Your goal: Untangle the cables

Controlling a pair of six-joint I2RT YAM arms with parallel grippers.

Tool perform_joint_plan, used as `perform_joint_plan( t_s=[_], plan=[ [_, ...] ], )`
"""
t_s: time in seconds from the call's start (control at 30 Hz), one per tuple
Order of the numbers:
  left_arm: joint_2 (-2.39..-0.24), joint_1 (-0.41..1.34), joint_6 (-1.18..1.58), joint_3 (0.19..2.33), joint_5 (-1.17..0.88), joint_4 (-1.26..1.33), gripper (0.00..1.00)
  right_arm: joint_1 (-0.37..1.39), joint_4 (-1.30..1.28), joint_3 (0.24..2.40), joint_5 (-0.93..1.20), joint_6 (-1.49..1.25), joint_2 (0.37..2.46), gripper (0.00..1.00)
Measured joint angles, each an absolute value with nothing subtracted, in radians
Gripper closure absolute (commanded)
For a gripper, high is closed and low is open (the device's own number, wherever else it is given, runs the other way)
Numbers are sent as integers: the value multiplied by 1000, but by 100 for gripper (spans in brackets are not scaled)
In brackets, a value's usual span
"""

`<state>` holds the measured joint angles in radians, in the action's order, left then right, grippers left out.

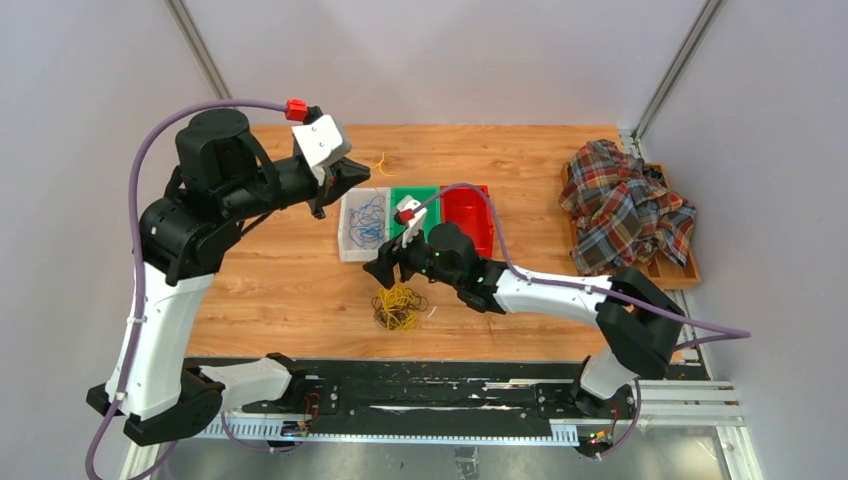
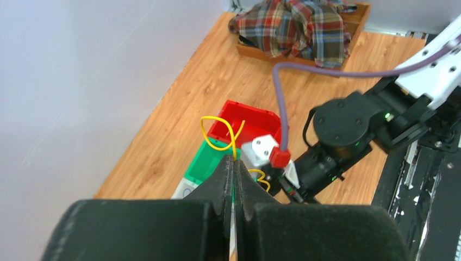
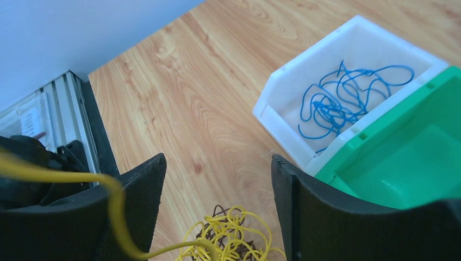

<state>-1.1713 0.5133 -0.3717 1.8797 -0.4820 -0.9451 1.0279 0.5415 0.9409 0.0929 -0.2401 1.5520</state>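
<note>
A tangle of yellow and dark brown cables (image 1: 398, 307) lies on the wooden table near its front edge. My right gripper (image 1: 385, 268) hovers well above and slightly behind it, open and empty. In the right wrist view the gripper (image 3: 217, 163) has wide jaws. A loose yellow strand (image 3: 65, 176) runs from the tangle across the left finger. My left gripper (image 1: 345, 170) is raised behind the bins, shut on a single yellow cable (image 1: 380, 162). In the left wrist view the gripper (image 2: 235, 160) pinches that cable, which curls up from its tips (image 2: 217, 136). Blue cables (image 1: 368, 220) lie in the white bin.
A white bin (image 1: 347, 235), a green bin (image 1: 415, 196) and a red bin (image 1: 468, 215) stand in a row mid-table. A plaid cloth (image 1: 625, 205) lies piled on a wooden tray (image 1: 690, 272) at the right edge. The black rail (image 1: 430, 390) runs along the front.
</note>
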Motion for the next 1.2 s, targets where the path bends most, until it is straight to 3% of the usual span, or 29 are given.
perform_joint_plan(
  t_s=[0.53,0.87,0.93,1.2],
  plan=[
    [-1164,513,-367,2155,-367,-883,100,1028,610,881,86,-301,1738,47],
    [-1121,513,-420,2090,-163,-634,99,1028,687,773,47,-379,1796,58],
    [-1119,513,-424,2083,-126,-578,99,1028,697,752,43,-400,1806,56],
    [-1126,513,-424,2104,-89,-498,100,1028,694,702,18,-431,1757,26]
  ],
)
